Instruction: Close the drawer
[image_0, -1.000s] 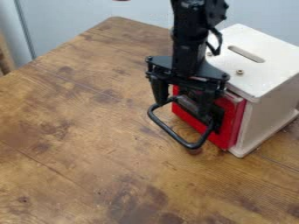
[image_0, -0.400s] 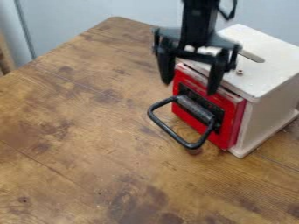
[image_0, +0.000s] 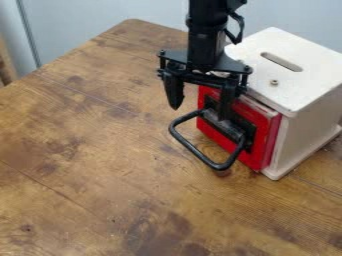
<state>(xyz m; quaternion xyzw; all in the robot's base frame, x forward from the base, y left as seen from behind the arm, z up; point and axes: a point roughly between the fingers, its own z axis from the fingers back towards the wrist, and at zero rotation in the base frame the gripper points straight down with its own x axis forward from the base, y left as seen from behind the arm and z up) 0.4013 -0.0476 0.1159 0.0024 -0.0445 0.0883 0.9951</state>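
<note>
The black gripper (image_0: 201, 105) had just changed its place: a moment earlier it was a blur, a little higher and further right, and now it was lower and sharper, its two fingers spread well apart with nothing between them. The red drawer (image_0: 269, 137) had not visibly shifted. It was at the front of the pale cabinet (image_0: 310, 98), towards the right edge of the worktop (image_0: 100, 135), with its black loop handle (image_0: 205, 156) sticking out towards the worktop's near edge. To my eye the push was still to be made, and the arm would have to get down in front of the panel and press it squarely towards the cabinet; pressing on one side might make it bind. How far out the drawer stood was hard to judge, since its inside was out of sight and the right finger hung across the panel's upper part. The top of the arm was cut off by the frame, and I couldn't tell whether that finger touched the red front
</note>
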